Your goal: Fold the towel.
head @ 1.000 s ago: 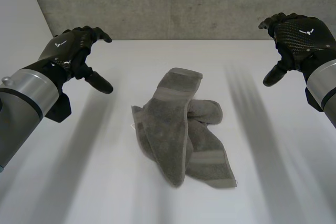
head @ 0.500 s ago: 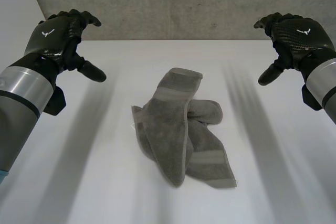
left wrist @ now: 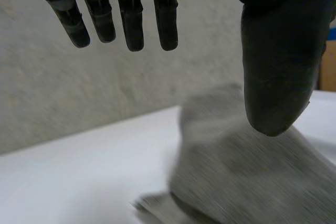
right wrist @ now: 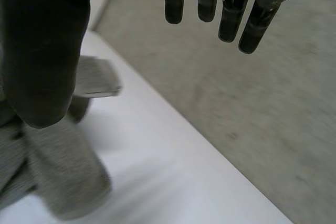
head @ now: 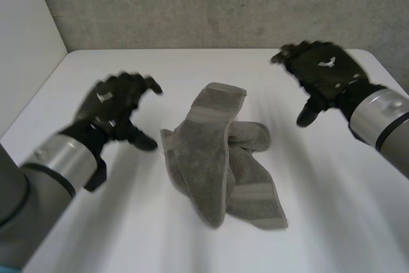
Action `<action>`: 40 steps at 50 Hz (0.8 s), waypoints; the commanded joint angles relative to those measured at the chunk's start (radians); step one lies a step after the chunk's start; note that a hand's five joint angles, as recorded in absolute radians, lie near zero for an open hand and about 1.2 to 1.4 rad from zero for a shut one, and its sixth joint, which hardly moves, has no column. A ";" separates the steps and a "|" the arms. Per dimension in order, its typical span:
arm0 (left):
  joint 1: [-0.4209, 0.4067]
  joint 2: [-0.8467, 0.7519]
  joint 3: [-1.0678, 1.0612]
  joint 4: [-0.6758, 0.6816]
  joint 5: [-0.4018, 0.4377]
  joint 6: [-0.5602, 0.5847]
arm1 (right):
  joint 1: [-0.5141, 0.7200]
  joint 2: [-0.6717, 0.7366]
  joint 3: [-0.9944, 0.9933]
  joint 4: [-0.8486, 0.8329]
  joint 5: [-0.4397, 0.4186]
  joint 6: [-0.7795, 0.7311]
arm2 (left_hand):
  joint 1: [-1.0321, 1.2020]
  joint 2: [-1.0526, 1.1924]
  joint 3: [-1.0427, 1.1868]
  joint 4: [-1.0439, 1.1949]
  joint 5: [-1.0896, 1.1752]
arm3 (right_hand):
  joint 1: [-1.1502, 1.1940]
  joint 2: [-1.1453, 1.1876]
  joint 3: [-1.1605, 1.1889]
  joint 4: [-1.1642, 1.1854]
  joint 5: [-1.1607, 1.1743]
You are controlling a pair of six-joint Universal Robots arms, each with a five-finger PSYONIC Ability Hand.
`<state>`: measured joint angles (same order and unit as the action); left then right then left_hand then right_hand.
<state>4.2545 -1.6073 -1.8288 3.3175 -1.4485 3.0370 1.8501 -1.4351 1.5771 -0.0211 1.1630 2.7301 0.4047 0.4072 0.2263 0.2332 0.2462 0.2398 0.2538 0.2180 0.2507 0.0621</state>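
Towel (head: 220, 158) is lying crumpled in the centre of the frame on the white desk (head: 345, 209). Its grey layers are overlapping, with one banded end pointing toward the upper middle and another toward the lower right.

Left hand (head: 108, 103) is hovering at centre left, just beside the towel's left edge and not touching it. In the left wrist view its fingers (left wrist: 131, 22) are hanging straight, spread away from the thumb and gripping nothing, with the towel lying beyond the thumb tip.

Right hand (head: 323, 68) is hovering at upper right, near the towel's upper end and apart from it. In the right wrist view its fingers (right wrist: 231, 19) are extending straight with the thumb held wide and nothing between them; the towel is lying on the desk beside the thumb.

Grey concrete wall (head: 211, 4) is running along the top of the frame.
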 commanded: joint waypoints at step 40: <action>-0.076 -0.427 0.108 0.154 -0.066 0.094 | -0.092 0.243 0.053 -0.132 0.104 -0.162 | -0.018 -0.021 -0.052 -0.059 -0.034 | 1.156 1.142 -0.043 -0.076 1.160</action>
<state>4.2023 -2.0357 -1.7248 3.4636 -1.5159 3.1294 1.8959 -1.1125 1.4950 -0.1701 1.2794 2.5719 0.4025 0.4050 0.2263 0.2332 0.2234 1.3060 1.3071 0.2180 0.2507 1.1448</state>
